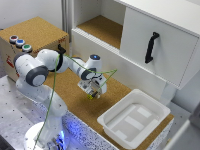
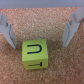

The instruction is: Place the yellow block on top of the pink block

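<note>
My gripper [image 2: 41, 31] is spread wide over the yellow block [image 2: 35, 54], which sits low-centre in the wrist frame on the cork [image 2: 45, 15], lined up to straddle it; pink block not visible.

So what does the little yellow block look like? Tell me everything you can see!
The yellow block is a small cube, bright yellow-green, with dark marks on its faces. Its top face carries a dark mark shaped like a U, and the side facing the wrist camera carries one like a T. It sits flat on the brown cork surface, a little turned. The gripper hangs over it, open, with one finger on each side, neither touching it.
</note>
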`<state>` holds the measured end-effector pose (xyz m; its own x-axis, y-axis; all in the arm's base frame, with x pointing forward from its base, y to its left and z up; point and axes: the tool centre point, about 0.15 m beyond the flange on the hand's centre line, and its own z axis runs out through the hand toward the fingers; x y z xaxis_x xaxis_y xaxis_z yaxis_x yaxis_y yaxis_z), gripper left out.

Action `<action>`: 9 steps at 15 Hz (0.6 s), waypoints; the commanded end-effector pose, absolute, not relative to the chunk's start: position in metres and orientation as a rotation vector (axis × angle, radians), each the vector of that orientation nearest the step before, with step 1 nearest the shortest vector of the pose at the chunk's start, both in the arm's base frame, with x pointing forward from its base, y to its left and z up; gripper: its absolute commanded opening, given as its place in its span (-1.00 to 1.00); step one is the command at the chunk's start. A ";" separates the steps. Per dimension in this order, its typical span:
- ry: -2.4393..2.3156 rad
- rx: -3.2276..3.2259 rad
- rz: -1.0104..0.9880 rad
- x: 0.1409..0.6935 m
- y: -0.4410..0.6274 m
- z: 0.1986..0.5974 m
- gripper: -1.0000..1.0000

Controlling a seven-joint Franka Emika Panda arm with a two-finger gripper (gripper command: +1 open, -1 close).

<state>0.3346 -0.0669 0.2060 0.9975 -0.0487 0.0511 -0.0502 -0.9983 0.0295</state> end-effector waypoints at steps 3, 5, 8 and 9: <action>0.121 3.115 0.008 0.302 -0.066 0.197 1.00; 0.117 3.115 0.006 0.296 -0.066 0.196 1.00; 0.091 3.139 0.035 0.299 -0.062 0.194 1.00; 0.081 3.140 0.053 0.299 -0.062 0.199 1.00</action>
<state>0.3166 -0.0646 0.2013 0.9990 0.0407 -0.0166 0.0411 -0.9989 0.0203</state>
